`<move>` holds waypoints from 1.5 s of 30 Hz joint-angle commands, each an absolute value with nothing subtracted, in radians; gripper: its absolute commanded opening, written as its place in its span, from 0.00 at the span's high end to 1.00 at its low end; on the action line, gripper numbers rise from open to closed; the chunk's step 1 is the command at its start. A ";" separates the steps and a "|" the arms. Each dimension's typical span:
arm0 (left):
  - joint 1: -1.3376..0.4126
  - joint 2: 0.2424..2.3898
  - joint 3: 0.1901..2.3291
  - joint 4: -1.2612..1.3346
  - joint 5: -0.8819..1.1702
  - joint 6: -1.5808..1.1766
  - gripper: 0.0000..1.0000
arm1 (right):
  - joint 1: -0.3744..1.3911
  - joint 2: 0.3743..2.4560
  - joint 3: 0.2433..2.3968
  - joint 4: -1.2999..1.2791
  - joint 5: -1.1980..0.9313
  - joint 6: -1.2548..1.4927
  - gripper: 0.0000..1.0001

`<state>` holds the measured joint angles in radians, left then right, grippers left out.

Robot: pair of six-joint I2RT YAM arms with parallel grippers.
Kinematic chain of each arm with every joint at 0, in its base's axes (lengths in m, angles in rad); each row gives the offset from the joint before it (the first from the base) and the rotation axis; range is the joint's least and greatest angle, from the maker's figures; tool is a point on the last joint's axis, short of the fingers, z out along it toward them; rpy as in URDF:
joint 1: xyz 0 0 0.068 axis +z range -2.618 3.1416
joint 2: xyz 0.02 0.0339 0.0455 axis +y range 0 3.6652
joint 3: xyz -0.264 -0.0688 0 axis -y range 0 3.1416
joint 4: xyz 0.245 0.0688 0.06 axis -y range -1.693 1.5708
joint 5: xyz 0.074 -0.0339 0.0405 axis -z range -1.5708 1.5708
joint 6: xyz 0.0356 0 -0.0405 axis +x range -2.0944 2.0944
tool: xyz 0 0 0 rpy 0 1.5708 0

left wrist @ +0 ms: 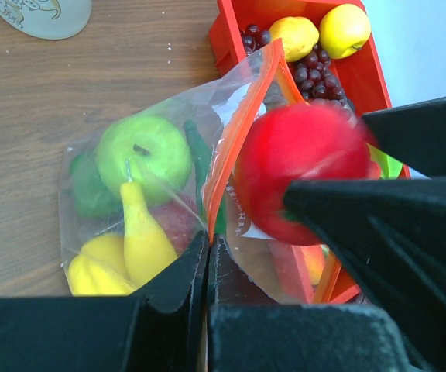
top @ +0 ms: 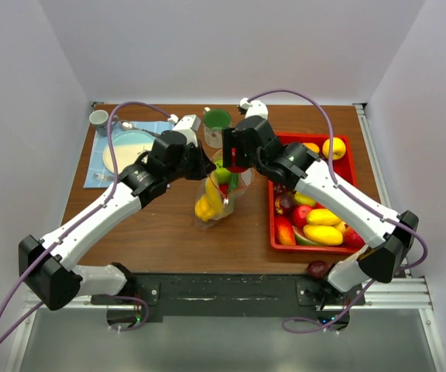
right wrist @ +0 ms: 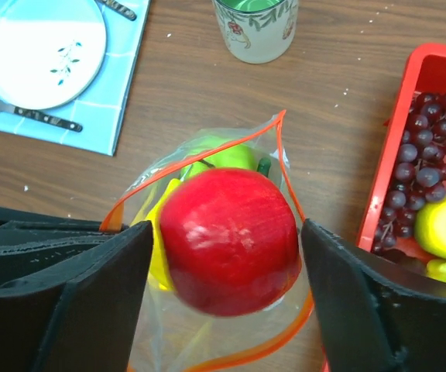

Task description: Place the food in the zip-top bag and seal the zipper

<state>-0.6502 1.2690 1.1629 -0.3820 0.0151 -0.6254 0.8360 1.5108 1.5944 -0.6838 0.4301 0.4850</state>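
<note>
The zip-top bag [top: 219, 198] stands open mid-table with a green apple [left wrist: 143, 151] and yellow fruits [left wrist: 142, 236] inside. My left gripper [left wrist: 207, 239] is shut on the bag's orange zipper [left wrist: 235, 139] and holds the mouth up. My right gripper [right wrist: 227, 240] hovers over the open mouth [right wrist: 285, 155]. A red apple [right wrist: 229, 240] sits between its fingers [right wrist: 347, 271], blurred, with a thin gap on each side. The jaws stand open. The apple also shows in the left wrist view [left wrist: 300, 170].
A red tray [top: 272, 225] on the right holds more food [top: 324, 232] and grapes [right wrist: 424, 163]. A green cup [top: 216, 122] stands behind the bag. A plate [top: 132, 147] on a blue mat and a grey cup [top: 99, 118] are at far left. A purple fruit [top: 317, 269] lies at the front edge.
</note>
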 commanded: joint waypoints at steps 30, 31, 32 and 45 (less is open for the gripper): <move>-0.646 1.229 1.161 -0.350 0.026 -0.629 1.00 | 0.017 1.451 1.281 -0.525 0.095 0.488 0.16; -0.644 1.229 1.160 -0.350 0.028 -0.629 1.00 | 0.034 1.441 1.249 -0.528 0.109 0.483 0.23; -0.646 1.232 1.158 -0.344 0.029 -0.629 1.00 | 0.091 1.431 1.237 -0.532 0.138 0.463 0.24; -0.644 1.223 1.152 -0.347 0.034 -0.634 1.00 | 0.318 1.275 0.996 -0.649 0.218 0.393 0.36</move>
